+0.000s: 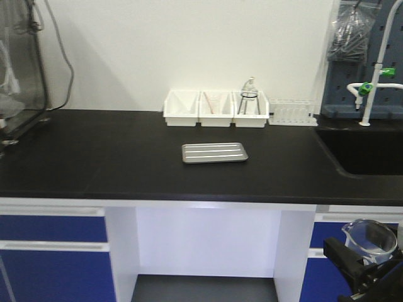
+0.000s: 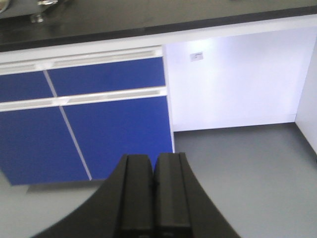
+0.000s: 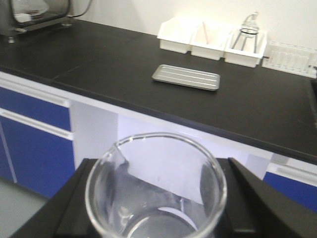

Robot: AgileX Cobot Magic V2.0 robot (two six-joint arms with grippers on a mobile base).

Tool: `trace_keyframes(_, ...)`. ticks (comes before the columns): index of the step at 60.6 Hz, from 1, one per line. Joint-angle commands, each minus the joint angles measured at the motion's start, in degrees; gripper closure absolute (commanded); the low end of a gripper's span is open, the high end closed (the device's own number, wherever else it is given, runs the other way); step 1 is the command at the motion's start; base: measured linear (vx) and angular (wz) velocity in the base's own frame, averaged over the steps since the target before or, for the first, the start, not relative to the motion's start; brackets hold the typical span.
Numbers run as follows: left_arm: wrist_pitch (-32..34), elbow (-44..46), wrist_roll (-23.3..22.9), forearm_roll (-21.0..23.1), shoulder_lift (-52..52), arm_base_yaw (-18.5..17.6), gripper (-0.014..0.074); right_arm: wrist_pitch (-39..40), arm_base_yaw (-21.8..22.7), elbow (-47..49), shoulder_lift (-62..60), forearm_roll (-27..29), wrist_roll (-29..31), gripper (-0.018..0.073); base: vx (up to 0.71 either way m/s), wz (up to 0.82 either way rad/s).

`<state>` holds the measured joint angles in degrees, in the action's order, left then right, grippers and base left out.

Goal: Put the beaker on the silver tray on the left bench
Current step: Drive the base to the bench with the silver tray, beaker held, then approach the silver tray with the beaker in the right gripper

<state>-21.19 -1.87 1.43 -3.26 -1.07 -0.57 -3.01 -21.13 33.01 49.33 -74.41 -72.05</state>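
**Beaker held low at the right, tray waiting on the surface**

In the lower right corner of the front view, the right gripper (image 1: 368,272) holds the beaker (image 1: 371,239). Its black jaws pinch the glass from both sides. The wrist view shows this plainly: a dark finger stands on either side of the clear wall, and the round rim with its pour spout fills the bottom of the frame. The beaker sits below the front edge of the surface (image 1: 94,157), in front of the blue cabinet doors (image 1: 53,258) and off the bench.

The silver tray (image 1: 214,153) lies flat near the middle of the black surface, well apart from the beaker and up to its left. Just behind the tray, three white bins (image 1: 216,108) stand in a row against the wall. The right-hand bin holds a flask on a tripod (image 1: 249,97). A white rack (image 1: 291,112) stands beside the bins. Further right there is a sink (image 1: 365,151) with a white tap (image 1: 371,82) above it.

The left gripper (image 2: 153,198) does not show in the front view. Its own camera shows its jaws pressed together with nothing between them, pointing down at the grey floor (image 2: 247,168) near the foot of the cabinet.
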Motion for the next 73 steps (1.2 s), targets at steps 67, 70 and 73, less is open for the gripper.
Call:
trace_keyframes(67,4.31,-1.14,-0.10,0.16,-0.39,-0.33,0.0595,0.77,0.17,1.71,-0.62,-0.43,-0.01,0.0571,0.42,-0.01)
trace_keyframes(70,4.31,-1.14,-0.10,0.16,-0.39,-0.33,0.0595,0.77,0.17,1.71,-0.62,-0.43,-0.01,0.0571,0.39,0.03)
trace_keyframes(73,4.31,-1.14,-0.10,0.16,-0.39,-0.33,0.0595,0.77,0.17,1.71,-0.62,-0.43,-0.01,0.0571,0.37,0.02)
